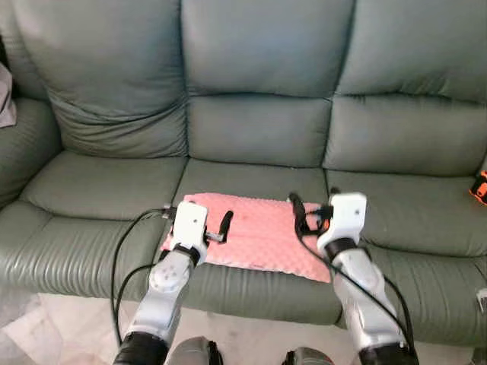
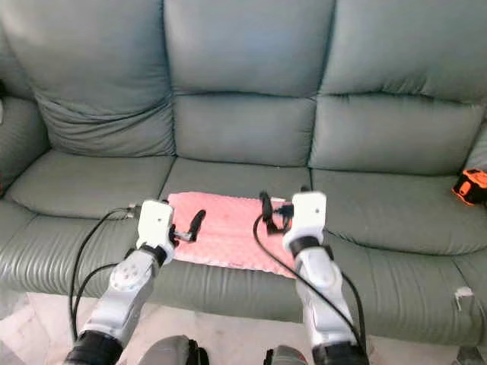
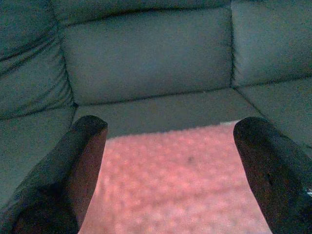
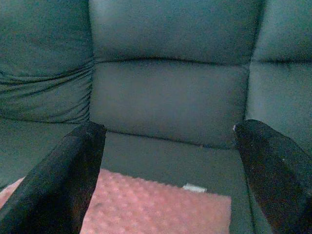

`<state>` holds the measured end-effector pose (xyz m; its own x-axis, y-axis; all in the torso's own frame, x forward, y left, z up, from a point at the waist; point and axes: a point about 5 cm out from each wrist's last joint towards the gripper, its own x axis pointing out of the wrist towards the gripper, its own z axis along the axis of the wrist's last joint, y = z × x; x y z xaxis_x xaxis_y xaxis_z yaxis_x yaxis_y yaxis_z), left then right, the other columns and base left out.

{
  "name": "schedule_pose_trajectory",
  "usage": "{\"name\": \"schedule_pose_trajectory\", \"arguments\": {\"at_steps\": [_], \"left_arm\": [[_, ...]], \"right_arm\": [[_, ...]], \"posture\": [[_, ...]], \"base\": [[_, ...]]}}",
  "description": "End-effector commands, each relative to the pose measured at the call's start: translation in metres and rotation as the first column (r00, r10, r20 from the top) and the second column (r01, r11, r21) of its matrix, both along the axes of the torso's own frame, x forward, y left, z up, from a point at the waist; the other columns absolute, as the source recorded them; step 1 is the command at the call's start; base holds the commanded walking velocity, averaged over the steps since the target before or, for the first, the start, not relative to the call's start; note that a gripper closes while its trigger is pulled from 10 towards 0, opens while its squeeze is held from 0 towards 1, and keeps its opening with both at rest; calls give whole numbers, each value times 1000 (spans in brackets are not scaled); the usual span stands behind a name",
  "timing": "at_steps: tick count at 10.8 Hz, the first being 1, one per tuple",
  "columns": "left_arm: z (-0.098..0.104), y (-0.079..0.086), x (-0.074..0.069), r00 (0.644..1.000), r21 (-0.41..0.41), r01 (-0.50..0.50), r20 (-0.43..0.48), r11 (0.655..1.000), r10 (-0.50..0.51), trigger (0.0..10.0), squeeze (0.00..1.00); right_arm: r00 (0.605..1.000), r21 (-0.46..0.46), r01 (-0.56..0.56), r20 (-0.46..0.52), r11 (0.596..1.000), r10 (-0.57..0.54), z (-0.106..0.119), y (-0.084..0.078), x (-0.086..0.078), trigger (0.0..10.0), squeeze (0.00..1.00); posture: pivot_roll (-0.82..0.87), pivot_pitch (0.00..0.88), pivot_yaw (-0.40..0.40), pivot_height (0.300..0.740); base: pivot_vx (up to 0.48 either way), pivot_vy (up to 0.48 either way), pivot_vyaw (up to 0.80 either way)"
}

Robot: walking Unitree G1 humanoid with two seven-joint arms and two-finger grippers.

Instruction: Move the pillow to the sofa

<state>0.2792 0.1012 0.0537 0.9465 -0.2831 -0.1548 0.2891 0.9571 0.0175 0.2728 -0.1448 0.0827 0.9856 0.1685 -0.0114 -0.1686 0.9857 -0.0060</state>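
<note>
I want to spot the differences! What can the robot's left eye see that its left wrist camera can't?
Left eye view alone: both silver arms, the right gripper, the whole sofa and an orange thing at its right end. Left wrist view alone: a close look between the left gripper's open black fingers. Both: the pink pillow lying on the middle seat.

Orange-and-black object (image 2: 472, 186) lay at far right, against sofa's right arm. Pale cloth (image 1: 6, 97) showed at far left edge. Light floor (image 1: 46, 334) ran below seat front. Small white tag (image 2: 462, 293) sat at lower right.
</note>
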Motion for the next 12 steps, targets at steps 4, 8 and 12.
{"name": "schedule_pose_trajectory", "arguments": {"at_steps": [4,8,12], "left_arm": [[2,12,13,999,29,-48,8,998,47,10000,0],[-5,11,9,998,31,-65,-6,997,66,10000,0],[1,10,14,999,10,-54,9,999,54,10000,0]], "right_arm": [[998,-35,-49,34,998,50,5,6,9,10000,0],[998,-20,-58,27,998,59,2,8,9,10000,0],[998,-2,-54,19,999,54,1,8,11,10000,0]], "posture": [[-75,0,51,740],[-75,0,54,740],[-72,0,51,740]], "base": [[0,0,788],[0,0,720],[0,0,384]]}}
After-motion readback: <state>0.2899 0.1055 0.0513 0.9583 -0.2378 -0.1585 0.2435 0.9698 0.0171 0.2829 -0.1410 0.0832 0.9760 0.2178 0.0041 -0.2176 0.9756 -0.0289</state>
